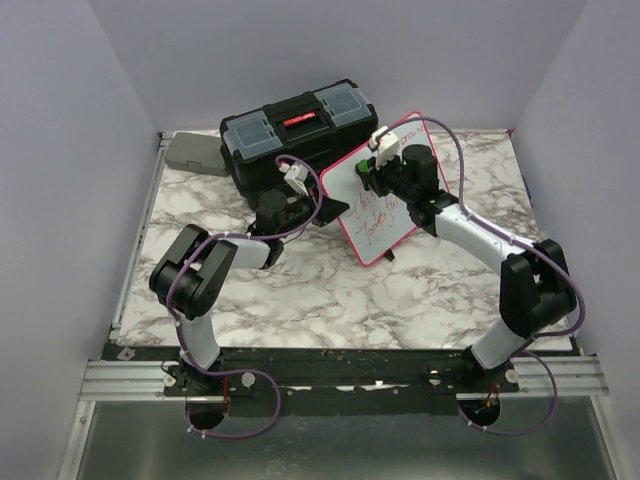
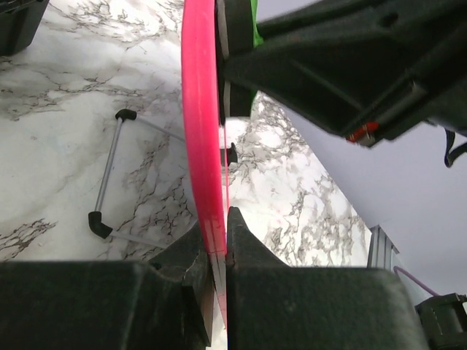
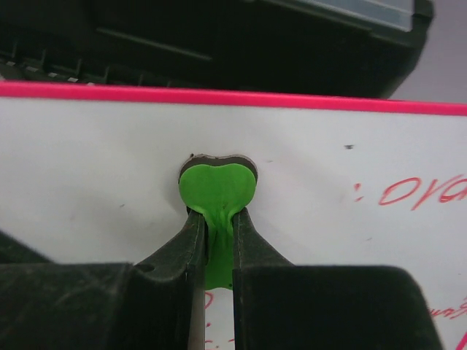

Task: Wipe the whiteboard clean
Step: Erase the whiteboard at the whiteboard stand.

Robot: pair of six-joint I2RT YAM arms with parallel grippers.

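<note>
The whiteboard (image 1: pixel 380 205) has a pink-red frame and stands tilted on the marble table, red handwriting across its lower part. My left gripper (image 1: pixel 322 203) is shut on its left frame edge (image 2: pixel 201 146), which runs edge-on up the left wrist view. My right gripper (image 1: pixel 372 172) is shut on a green heart-shaped eraser (image 3: pixel 218 193) with a dark pad, pressed against the white surface (image 3: pixel 102 160) near the board's top edge. Red writing (image 3: pixel 423 191) shows to the eraser's right and below it.
A black toolbox (image 1: pixel 298 135) stands right behind the board, and a grey case (image 1: pixel 195 153) lies at the back left. The board's wire stand with black feet (image 2: pixel 106 179) rests on the marble. Grey walls enclose the table.
</note>
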